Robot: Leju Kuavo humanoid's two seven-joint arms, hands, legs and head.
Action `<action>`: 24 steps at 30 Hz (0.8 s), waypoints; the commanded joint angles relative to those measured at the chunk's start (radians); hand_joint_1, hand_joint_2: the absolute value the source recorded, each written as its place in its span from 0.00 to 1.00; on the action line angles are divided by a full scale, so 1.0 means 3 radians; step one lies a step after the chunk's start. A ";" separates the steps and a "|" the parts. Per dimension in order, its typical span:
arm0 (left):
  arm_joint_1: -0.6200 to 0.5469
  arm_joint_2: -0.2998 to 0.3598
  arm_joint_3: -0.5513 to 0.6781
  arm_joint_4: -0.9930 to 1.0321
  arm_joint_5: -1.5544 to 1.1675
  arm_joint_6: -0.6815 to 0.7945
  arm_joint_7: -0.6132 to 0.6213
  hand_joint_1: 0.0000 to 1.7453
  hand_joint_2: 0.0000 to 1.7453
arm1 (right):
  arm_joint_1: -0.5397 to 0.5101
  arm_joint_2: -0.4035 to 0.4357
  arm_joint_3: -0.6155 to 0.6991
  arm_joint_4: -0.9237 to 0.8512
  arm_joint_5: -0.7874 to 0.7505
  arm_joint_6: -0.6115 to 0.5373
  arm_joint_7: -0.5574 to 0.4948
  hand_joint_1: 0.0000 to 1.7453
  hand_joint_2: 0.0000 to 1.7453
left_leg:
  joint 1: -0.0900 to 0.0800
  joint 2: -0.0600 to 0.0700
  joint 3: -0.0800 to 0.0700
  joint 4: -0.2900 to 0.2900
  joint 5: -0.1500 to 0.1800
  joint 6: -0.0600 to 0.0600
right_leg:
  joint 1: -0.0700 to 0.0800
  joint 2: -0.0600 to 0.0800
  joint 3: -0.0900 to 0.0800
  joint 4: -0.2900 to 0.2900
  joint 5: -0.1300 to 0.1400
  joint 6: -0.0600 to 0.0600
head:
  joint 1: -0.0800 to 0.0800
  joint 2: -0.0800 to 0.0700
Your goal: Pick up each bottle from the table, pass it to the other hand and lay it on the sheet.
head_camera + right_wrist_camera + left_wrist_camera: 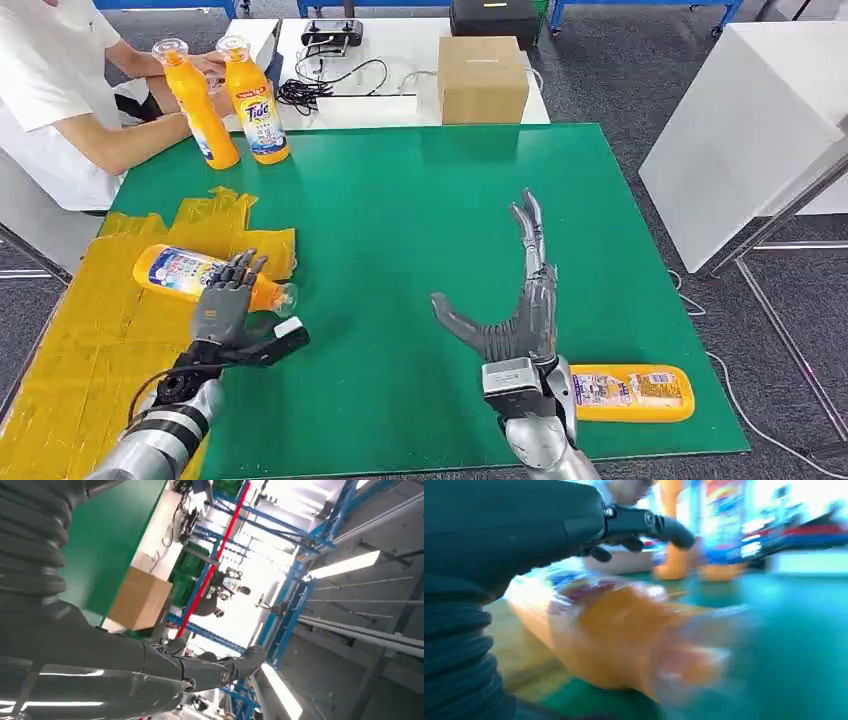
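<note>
The orange plastic detergent bottle point(205, 277) lies on the yellow sheet point(95, 340), cap toward the green desk point(420, 220), under the left robot hand point(228, 296), whose grip I cannot tell; the right robot hand point(520, 300) is spread, empty.

One legible brand: "Tide".
It's on the label of the upright orange bottle point(256, 100) standing left of the cardboard box point(483, 79). Labels on the bottle beside it point(198, 104) and both lying bottles point(205, 277) point(632, 392) are too small to read.
</note>
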 commanded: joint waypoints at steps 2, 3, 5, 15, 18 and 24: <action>0.0822 -0.0335 -0.0072 -0.2157 0.1527 -0.0092 -0.0650 0.00 1.00 | -0.0081 -0.0564 0.0011 0.0017 0.1215 0.0231 0.0726 0.00 1.00 | 0.0000 0.0003 -0.0008 0.0002 -0.0004 0.0000 | -0.0001 0.0001 -0.0003 -0.0005 -0.0001 0.0003 | 0.0002 0.0000; 0.0933 -0.0328 -0.0120 -0.2480 0.1966 -0.0276 -0.0737 0.00 1.00 | -0.0105 -0.0672 0.0000 0.0064 0.1411 0.0332 0.0847 0.00 1.00 | -0.0002 0.0004 -0.0010 0.0002 -0.0004 0.0001 | -0.0001 0.0003 -0.0005 -0.0004 0.0000 0.0002 | 0.0003 0.0000; 0.1039 -0.0318 -0.0103 -0.2757 0.2263 -0.0465 -0.0776 0.00 1.00 | -0.0104 -0.0771 -0.0044 0.0101 0.1438 0.0438 0.0857 0.00 1.00 | -0.0001 0.0012 -0.0010 0.0004 -0.0008 0.0000 | 0.0001 0.0009 -0.0006 -0.0003 0.0000 0.0001 | 0.0000 0.0000; 0.1058 -0.0368 0.0032 -0.2553 0.2448 -0.0680 -0.0885 0.00 1.00 | 0.0000 -0.1164 -0.0438 0.0222 0.1356 0.0863 0.0878 0.00 1.00 | -0.0002 -0.0003 -0.0016 -0.0001 -0.0003 0.0002 | 0.0000 -0.0004 -0.0010 -0.0007 0.0000 0.0003 | 0.0000 0.0000; 0.1079 -0.0374 0.0035 -0.2552 0.2479 -0.0685 -0.0900 0.00 1.00 | 0.0070 -0.1351 -0.0527 0.0299 0.1379 0.1059 0.0874 0.00 1.00 | 0.0000 -0.0008 -0.0010 -0.0001 -0.0004 0.0001 | 0.0002 -0.0009 -0.0002 -0.0011 -0.0001 0.0003 | 0.0000 0.0000; 0.1074 -0.0379 0.0014 -0.2490 0.2618 -0.0758 -0.0924 0.00 1.00 | 0.0183 -0.1869 -0.0532 0.0585 0.1347 0.1590 0.0904 0.00 1.00 | -0.0005 -0.0007 -0.0014 -0.0002 -0.0003 0.0003 | -0.0002 -0.0007 -0.0006 -0.0009 -0.0001 0.0003 | -0.0001 0.0000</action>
